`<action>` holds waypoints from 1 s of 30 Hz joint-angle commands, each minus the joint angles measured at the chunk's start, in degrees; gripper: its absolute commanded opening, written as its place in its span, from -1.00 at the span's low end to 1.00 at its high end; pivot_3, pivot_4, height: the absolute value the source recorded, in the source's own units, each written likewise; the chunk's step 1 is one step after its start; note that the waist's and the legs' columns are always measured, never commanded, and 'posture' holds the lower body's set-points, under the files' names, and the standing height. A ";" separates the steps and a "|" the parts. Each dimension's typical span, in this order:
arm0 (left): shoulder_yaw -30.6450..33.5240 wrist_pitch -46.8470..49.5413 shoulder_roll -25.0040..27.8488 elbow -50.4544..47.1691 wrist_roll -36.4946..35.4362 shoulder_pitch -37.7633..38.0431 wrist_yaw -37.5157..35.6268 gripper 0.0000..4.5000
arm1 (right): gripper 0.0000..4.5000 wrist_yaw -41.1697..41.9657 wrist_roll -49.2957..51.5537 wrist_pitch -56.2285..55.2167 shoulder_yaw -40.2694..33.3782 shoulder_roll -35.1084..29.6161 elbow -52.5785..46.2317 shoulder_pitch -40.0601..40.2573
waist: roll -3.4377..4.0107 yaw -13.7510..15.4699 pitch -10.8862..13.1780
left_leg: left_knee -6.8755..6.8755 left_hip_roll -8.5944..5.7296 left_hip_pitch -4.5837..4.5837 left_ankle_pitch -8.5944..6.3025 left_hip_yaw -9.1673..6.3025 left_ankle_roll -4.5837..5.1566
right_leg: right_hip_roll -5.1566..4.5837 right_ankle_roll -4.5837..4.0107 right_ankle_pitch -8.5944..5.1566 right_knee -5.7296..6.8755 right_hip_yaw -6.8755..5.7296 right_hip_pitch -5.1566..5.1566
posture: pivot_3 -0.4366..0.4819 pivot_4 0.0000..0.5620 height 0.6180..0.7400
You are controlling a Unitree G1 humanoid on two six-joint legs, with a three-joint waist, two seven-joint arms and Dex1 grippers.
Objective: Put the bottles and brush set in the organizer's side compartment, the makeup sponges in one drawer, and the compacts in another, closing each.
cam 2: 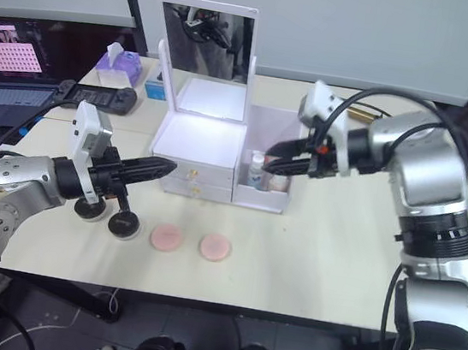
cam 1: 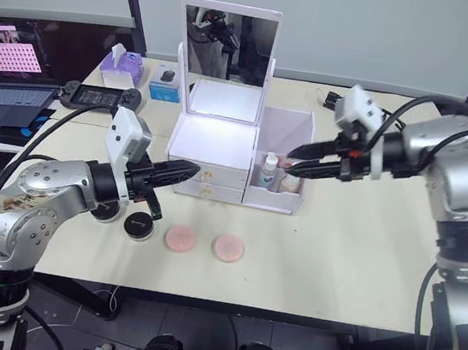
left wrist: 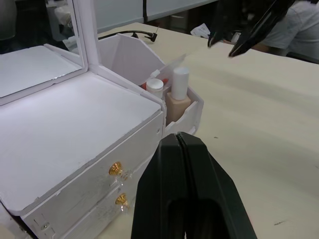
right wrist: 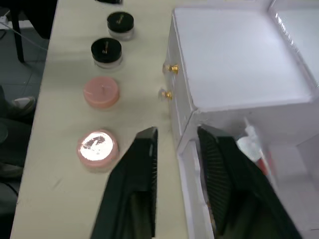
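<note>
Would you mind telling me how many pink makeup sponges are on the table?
2: one sponge lies in front of the organizer, and the other sponge lies right beside it, toward the robot's right.

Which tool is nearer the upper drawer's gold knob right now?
Left. The left tool sits just in front of the upper knob, while the right tool hangs over the side compartment.

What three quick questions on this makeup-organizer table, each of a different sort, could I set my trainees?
1. True or false: both drawers of the organizer are shut.
2. How many makeup sponges lie on the table?
3. Which end effector is shut: A) left end effector B) right end effector?

Key: 1 true. 2 two. 3 A; the right one, above the side compartment holding the bottles, is open.
</note>
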 commanded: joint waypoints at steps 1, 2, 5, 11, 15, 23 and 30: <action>0.01 -1.07 -0.37 -1.33 0.20 -0.98 0.44 -1.00 | -0.93 -3.15 -3.19 -4.71 0.71 1.80 3.66 -1.93 | 0.00 0.05 0.00 | 0.00 0.00 -0.01 0.00 0.00 0.00 | 0.00 0.00 0.00 0.00 -0.01 0.00 | -0.05 -0.47 0.44; 0.01 -1.02 -0.49 -1.48 0.26 -0.95 0.69 -1.00 | -0.99 -3.54 -3.80 -5.26 1.21 2.68 5.30 -2.34 | 0.00 0.02 0.00 | 0.00 0.01 0.00 0.00 -0.01 0.00 | 0.01 0.00 0.00 0.00 -0.01 0.00 | -0.05 -0.47 0.44; -0.12 -0.95 -0.51 -2.27 0.59 -0.20 1.23 -1.00 | -0.99 -4.27 -6.91 -9.08 3.35 4.44 10.68 -3.82 | 0.00 -0.06 0.00 | 0.01 0.02 0.01 0.00 -0.01 0.00 | 0.02 0.00 0.00 0.00 -0.01 0.01 | -0.05 -0.47 0.44; 1.34 -0.29 -1.81 -3.13 -1.27 0.42 3.08 -1.00 | -0.99 -7.90 -14.39 -19.91 6.08 7.65 27.23 -10.61 | 0.00 -0.19 0.00 | 0.01 0.02 0.01 0.01 0.00 0.00 | 0.02 0.00 0.00 0.00 -0.01 0.01 | -0.05 -0.47 0.44; 0.68 -0.75 -1.19 -3.38 0.13 0.91 3.31 -1.00 | -0.99 -16.38 -18.63 -30.67 5.42 12.03 42.08 -16.69 | 0.00 -0.32 0.01 | 0.00 0.03 0.02 0.01 0.01 -0.01 | 0.04 -0.01 0.00 0.01 0.00 -0.01 | -0.05 -0.47 0.44; 1.37 -0.97 -0.74 -4.08 0.56 2.00 4.01 -1.00 | -0.99 -45.28 -26.82 -50.94 3.80 14.53 60.89 -22.41 | 0.01 -0.20 0.01 | -0.01 0.02 -0.01 0.06 0.07 -0.11 | -0.02 -0.01 0.00 0.00 0.00 -0.02 | -0.05 -0.47 0.44; 1.38 -1.73 -0.72 -3.24 0.84 2.27 3.62 -1.00 | -0.99 -38.43 -22.06 -53.84 -2.94 12.21 59.43 -21.48 | 0.01 -0.35 0.01 | -0.02 0.05 0.00 0.07 0.05 -0.11 | 0.01 -0.01 0.00 0.04 0.02 -0.04 | -0.05 -0.47 0.44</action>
